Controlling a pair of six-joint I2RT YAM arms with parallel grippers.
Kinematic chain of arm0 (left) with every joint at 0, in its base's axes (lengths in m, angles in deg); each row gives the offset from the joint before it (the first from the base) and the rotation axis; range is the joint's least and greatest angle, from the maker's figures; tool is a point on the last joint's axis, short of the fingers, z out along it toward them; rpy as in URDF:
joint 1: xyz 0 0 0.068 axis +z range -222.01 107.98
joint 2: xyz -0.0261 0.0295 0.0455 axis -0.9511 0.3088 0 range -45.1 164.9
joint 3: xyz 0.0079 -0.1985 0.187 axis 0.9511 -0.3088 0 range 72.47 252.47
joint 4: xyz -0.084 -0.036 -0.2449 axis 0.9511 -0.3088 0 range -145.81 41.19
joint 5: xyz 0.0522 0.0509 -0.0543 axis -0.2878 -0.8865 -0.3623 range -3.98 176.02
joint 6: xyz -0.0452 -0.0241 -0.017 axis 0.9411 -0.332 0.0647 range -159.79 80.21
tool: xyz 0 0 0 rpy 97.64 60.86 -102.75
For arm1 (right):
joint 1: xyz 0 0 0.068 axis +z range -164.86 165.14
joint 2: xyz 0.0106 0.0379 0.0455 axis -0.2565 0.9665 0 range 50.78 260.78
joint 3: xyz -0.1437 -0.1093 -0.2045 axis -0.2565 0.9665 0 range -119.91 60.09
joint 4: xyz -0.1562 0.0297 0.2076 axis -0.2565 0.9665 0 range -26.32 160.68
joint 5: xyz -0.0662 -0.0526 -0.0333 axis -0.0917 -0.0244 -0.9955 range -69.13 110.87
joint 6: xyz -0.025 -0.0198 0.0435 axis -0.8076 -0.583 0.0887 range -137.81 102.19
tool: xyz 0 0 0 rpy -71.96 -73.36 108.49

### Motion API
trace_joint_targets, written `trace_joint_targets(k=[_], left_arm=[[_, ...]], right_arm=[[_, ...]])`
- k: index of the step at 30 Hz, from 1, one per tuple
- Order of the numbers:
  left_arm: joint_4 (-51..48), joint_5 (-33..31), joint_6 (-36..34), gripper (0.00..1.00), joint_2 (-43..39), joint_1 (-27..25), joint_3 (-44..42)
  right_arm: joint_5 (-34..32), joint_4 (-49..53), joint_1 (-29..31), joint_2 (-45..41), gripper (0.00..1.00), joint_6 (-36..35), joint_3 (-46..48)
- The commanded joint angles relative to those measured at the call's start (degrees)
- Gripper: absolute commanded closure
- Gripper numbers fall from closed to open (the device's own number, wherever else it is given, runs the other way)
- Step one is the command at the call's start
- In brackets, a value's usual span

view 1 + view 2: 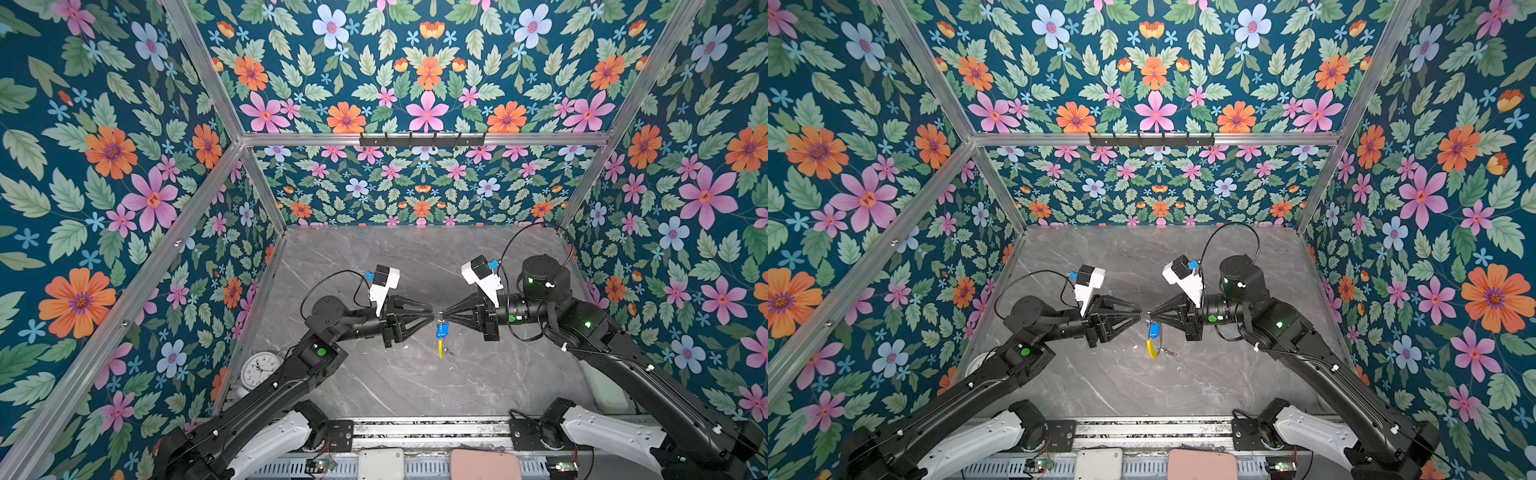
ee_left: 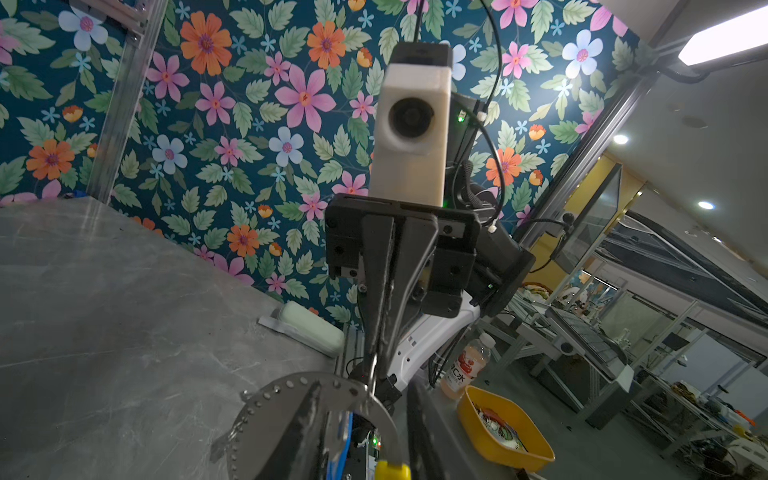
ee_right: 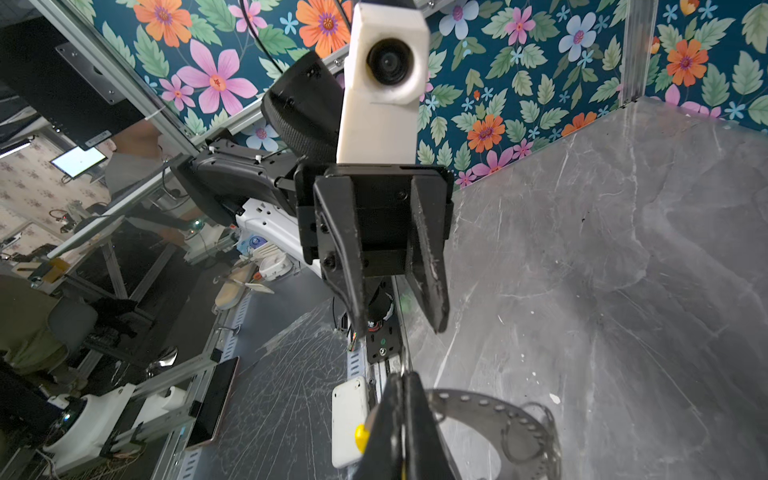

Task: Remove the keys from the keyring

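In both top views my two grippers meet tip to tip above the middle of the table. My right gripper (image 1: 444, 316) (image 3: 403, 380) is shut on the rim of the keyring (image 3: 490, 409) (image 2: 291, 386), a grey hoop with small holes and a yellow sleeve (image 1: 440, 348) (image 2: 392, 471). The hoop hangs edge-on below the tips. A key with a blue tag (image 1: 442, 331) (image 1: 1153, 330) hangs from it. A small reddish piece (image 1: 1170, 352) shows beside the sleeve. My left gripper (image 1: 432, 316) (image 3: 401, 326) is open, and its fingers (image 2: 299, 432) flank the hoop without pinching it.
An alarm clock (image 1: 261, 369) stands at the table's left edge, partly behind my left arm. A pale green object (image 1: 609, 390) lies at the right edge. A white box (image 1: 381, 463) and a pink box (image 1: 485, 464) sit beyond the front rail. A black hook rack (image 1: 422, 139) hangs on the back wall.
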Motion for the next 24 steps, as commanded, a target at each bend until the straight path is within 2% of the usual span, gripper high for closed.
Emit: trace_joint_targets(k=[1,9,13,24], left_arm=[[-7.3,3.7,-3.2,0.67,0.9,0.0,2.2],[-12.2,5.8,-5.2,0.72,2.6,0.1,5.3],[-11.8,6.3,-5.4,0.75,2.5,0.1,5.2],[-9.0,7.2,-4.7,0.78,2.2,0.0,4.1]], right_arm=[[1.8,4.4,0.0,0.6,1.0,-3.8,-1.2],[1.0,6.5,0.0,1.1,1.0,-4.8,-2.5],[0.4,6.5,0.0,1.3,1.0,-4.7,-2.6],[-0.9,4.9,0.0,2.9,1.0,-3.6,-2.8]])
